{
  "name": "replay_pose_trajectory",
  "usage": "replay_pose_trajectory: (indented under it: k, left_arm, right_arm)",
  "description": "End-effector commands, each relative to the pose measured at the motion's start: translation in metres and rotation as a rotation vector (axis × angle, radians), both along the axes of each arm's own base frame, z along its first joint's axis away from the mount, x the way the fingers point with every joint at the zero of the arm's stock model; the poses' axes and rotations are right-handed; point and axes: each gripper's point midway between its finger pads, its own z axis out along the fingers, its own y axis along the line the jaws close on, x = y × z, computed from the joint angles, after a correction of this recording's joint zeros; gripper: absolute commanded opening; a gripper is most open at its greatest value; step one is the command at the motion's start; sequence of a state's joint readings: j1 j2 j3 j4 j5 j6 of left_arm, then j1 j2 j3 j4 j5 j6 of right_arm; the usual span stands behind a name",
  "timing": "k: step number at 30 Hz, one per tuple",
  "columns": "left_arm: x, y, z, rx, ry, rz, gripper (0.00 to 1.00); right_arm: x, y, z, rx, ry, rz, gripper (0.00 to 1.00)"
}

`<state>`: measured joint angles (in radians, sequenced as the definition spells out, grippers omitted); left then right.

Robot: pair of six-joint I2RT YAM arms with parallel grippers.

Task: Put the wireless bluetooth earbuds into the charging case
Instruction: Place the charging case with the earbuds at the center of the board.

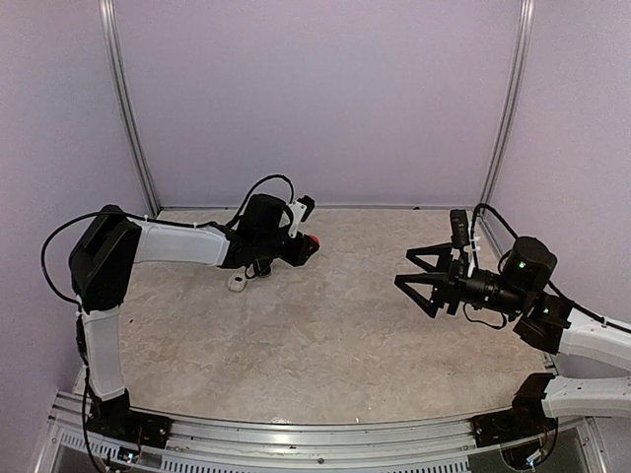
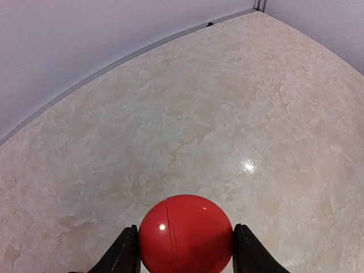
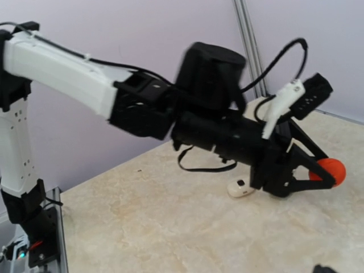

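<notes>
Left gripper (image 2: 186, 253) half-open, clamping red charging case (image 2: 185, 230) near worktop (image 1: 315, 345) far edge; right gripper (image 1: 419, 274) spread wide, empty.

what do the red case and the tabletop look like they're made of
The red case: probably moulded plastic, glossy; smooth shell, sharp highlights and a thin seam line. The tabletop: veined beige marble pattern, stone or printed laminate, cannot tell which; satin sheen with one glare spot.

Left arm (image 1: 177, 243) and right arm (image 1: 592, 340) show white links, black joints, looping black cables.
</notes>
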<state>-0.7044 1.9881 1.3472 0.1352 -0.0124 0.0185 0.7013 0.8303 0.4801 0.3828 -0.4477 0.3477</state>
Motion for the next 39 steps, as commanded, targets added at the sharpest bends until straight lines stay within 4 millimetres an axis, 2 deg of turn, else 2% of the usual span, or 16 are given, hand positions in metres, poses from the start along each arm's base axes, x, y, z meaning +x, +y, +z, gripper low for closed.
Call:
replay_pose_trajectory:
  k: [1,5,6,9,11,15,20,22,27,31,33,34,36,37,39]
  left_arm:
    - [0.018,0.013,-0.039,-0.004,0.140,0.061,0.35]
    - [0.026,0.018,-0.065,0.025,0.200,0.086,0.39]
    - [0.026,0.021,-0.078,0.052,0.231,0.098,0.39]
    - [0.030,0.029,-0.101,0.085,0.278,0.131,0.40]
    - [0.030,0.033,-0.110,0.089,0.298,0.145,0.40]
    - [0.028,0.036,-0.117,0.106,0.318,0.151,0.44]
    - [0.024,0.035,-0.116,0.114,0.335,0.150,0.63]
    - [0.023,0.035,-0.105,0.126,0.302,0.165,0.71]
    - [0.017,0.025,-0.050,0.114,0.209,0.143,0.97]
    - [0.011,0.013,0.009,0.040,0.141,0.117,0.99]
    - [0.007,0.012,0.043,-0.028,0.120,0.107,0.99]
    - [0.006,0.013,0.054,-0.054,0.119,0.107,0.99]
    - [0.003,0.019,0.078,-0.110,0.110,0.117,0.99]
    - [0.002,0.025,0.094,-0.146,0.101,0.130,0.99]
    - [0.001,0.039,0.112,-0.197,0.095,0.167,0.99]
  right_arm:
    - [0.005,-0.005,-0.011,-0.019,0.009,-0.030,0.99]
    - [0.007,-0.005,-0.012,-0.025,0.010,-0.037,1.00]
    - [0.008,-0.004,-0.014,-0.029,0.013,-0.035,1.00]
    - [0.008,-0.002,-0.016,-0.032,0.017,-0.027,0.99]
    - [0.009,-0.001,-0.017,-0.035,0.020,-0.025,1.00]
    - [0.011,-0.001,-0.021,-0.040,0.027,-0.034,1.00]
    - [0.015,0.001,-0.025,-0.046,0.041,-0.033,1.00]
    - [0.017,0.001,-0.027,-0.055,0.048,-0.039,1.00]
    - [0.026,-0.001,-0.024,-0.067,0.059,-0.072,1.00]
    - [0.047,-0.006,-0.029,-0.099,0.123,-0.150,1.00]
    - [0.060,-0.009,-0.030,-0.120,0.151,-0.198,1.00]
    - [0.066,-0.011,-0.030,-0.129,0.159,-0.226,1.00]
    - [0.080,-0.019,-0.029,-0.145,0.170,-0.292,1.00]
    - [0.084,-0.022,-0.027,-0.144,0.171,-0.310,1.00]
    - [0.092,-0.029,-0.022,-0.136,0.164,-0.351,1.00]
